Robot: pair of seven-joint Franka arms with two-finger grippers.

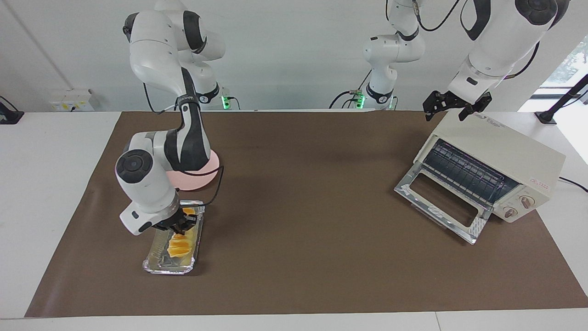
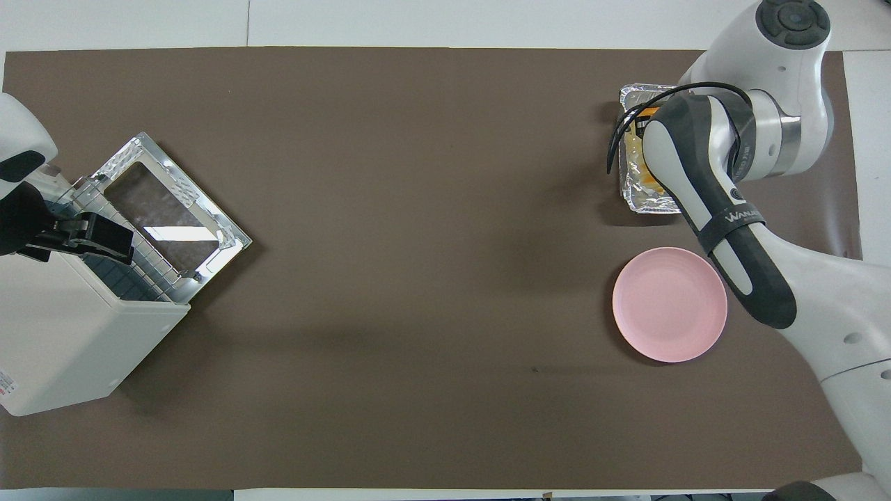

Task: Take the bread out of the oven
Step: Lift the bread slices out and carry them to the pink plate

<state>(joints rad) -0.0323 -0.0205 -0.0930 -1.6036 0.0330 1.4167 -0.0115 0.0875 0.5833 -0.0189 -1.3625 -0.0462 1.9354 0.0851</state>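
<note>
When the table is read as a clock face from where I stand across it, with twelve at the robots' edge, the holdings run as follows.

Item 1, the oven (image 1: 500, 151): cream-white, at about three o'clock, toward the left arm's end of the table. Its glass door (image 1: 438, 202) is dropped open, pointing toward seven. The dark wire rack (image 1: 466, 172) shows in the mouth, and two knobs (image 1: 518, 206) sit at the oven's five o'clock corner.

Item 2, the bread (image 1: 180, 246): golden-yellow and ridged, lying in the foil tray (image 1: 167, 269) at about eight o'clock, well apart from the oven. Only a sliver of it shows from overhead, under the arm.

Item 3, the foil tray: crinkled silver, long axis running twelve to six, resting on the brown mat (image 1: 312, 207).

Item 4, the pink plate (image 1: 204, 177): round, just at twelve of the tray and nearer to the robots, partly covered by the right arm's forearm.

Item 5, the right gripper (image 1: 179, 224): low over the twelve o'clock end of the tray, at the bread's nearer end. I cannot tell whether it pinches the loaf or is spread.

Item 6, the left gripper (image 1: 446, 114): waiting in the air over the oven's eleven o'clock top corner. It is spread open.
</note>
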